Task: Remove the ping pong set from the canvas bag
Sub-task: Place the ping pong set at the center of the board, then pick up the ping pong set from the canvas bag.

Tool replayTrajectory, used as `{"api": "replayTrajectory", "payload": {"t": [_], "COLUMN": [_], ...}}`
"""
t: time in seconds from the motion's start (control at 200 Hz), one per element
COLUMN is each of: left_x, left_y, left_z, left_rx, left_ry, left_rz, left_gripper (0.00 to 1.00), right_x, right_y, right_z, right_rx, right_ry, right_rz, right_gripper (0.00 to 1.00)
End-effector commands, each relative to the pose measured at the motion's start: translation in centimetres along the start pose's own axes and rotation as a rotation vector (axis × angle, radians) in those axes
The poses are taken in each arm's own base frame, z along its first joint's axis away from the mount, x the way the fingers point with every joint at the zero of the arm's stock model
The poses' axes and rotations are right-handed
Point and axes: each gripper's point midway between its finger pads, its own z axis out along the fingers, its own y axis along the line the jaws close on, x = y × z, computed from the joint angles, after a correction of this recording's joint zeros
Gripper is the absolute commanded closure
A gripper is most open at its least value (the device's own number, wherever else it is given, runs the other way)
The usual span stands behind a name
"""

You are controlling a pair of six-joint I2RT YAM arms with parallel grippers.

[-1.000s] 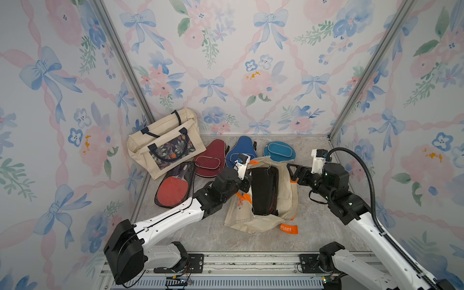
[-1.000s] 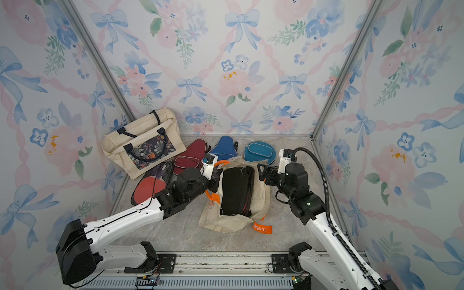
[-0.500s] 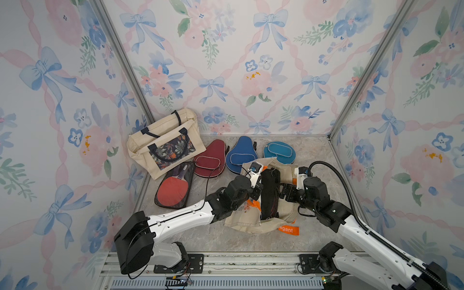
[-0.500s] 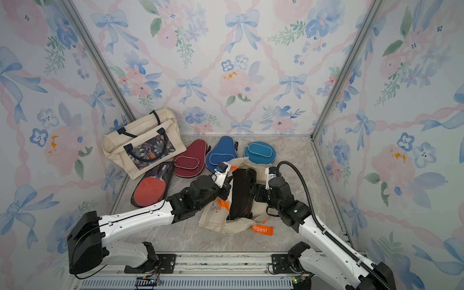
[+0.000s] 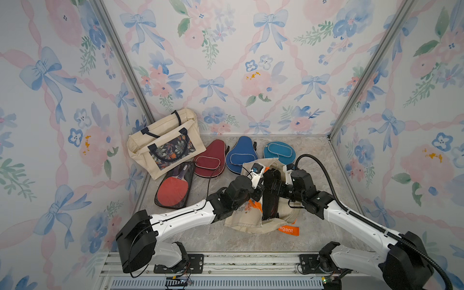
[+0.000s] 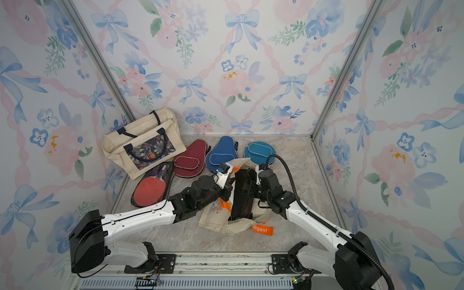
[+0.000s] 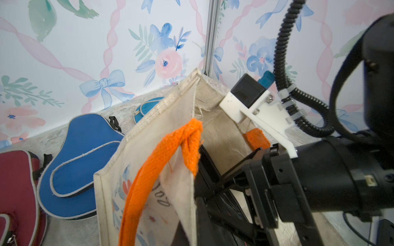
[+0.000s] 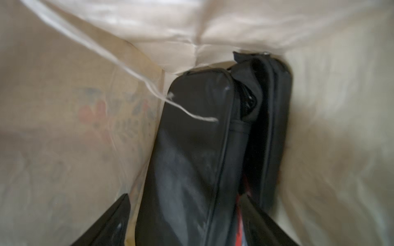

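While my left tool (image 5: 259, 193) clamps the canvas bag (image 5: 247, 219), my right tool (image 8: 183, 221), jaws apart, straddles the twelve-to-six black pouch (image 8: 191, 149) from three o'clock.

Robot laboratory test booth, 3 floral-papered wall panels (image 5: 251, 62), aluminium corner posts (image 5: 120, 57), grey stone-look tabletop (image 5: 226, 241), left arm (image 5: 180, 218) and right arm (image 5: 351, 221) on slotted rail (image 5: 251, 263).

We saw a black pouch (image 5: 272, 193) standing inside the canvas bag (image 5: 251, 218) on the tabletop (image 5: 238, 242). Behind it lay three zippered cases (image 5: 241, 157) in a row, with a tote (image 5: 163, 143) to their left and a second pouch (image 5: 174, 187) before it.
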Motion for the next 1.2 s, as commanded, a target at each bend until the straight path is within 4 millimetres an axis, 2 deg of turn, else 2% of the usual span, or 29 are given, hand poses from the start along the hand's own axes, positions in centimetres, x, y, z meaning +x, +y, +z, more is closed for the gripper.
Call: {"api": "replayTrajectory", "payload": {"t": [0.0,0.16,0.41,0.585,0.815,0.925,1.085,1.195], "left_x": [-0.5,-0.8,-1.1,-2.0,-2.9,-2.8,-2.1,-1.7], "left_y": [-0.5,-0.5,-0.5,-0.8,-0.8,-1.2,-1.2,-1.4], "left_z": [0.1,-0.1,-0.3,-0.9,-1.7,-1.6,-1.0,-0.7], "left_rx": [0.028,0.031,0.035,0.06,0.068,0.084,0.08,0.09], "left_ry": [-0.003,-0.012,-0.019,-0.04,-0.07,-0.065,-0.046,-0.033], "left_rz": [-0.025,-0.031,-0.034,-0.058,-0.077,-0.077,-0.074,-0.073], "left_gripper": [1.0,1.0,1.0,1.0,1.0,1.0,1.0,1.0], "right_x": [-0.1,0.4,1.6,2.0,2.0,1.7,0.7,0.3], "right_y": [1.0,0.2,-1.7,-1.4,-0.4,1.0,3.9,5.5], "right_z": [1.0,2.2,2.9,4.2,6.9,7.5,6.3,5.1], "right_rx": [-0.025,0.007,0.11,0.085,-0.043,-0.16,-0.301,-0.326], "right_ry": [0.019,0.042,0.056,0.051,0.006,-0.034,-0.096,-0.13], "right_rz": [0.007,0.008,0.006,0.012,0.052,0.073,0.05,-0.007], "right_gripper": [0.21,0.21,0.21,0.21,0.21,0.25,0.42,0.49]}}
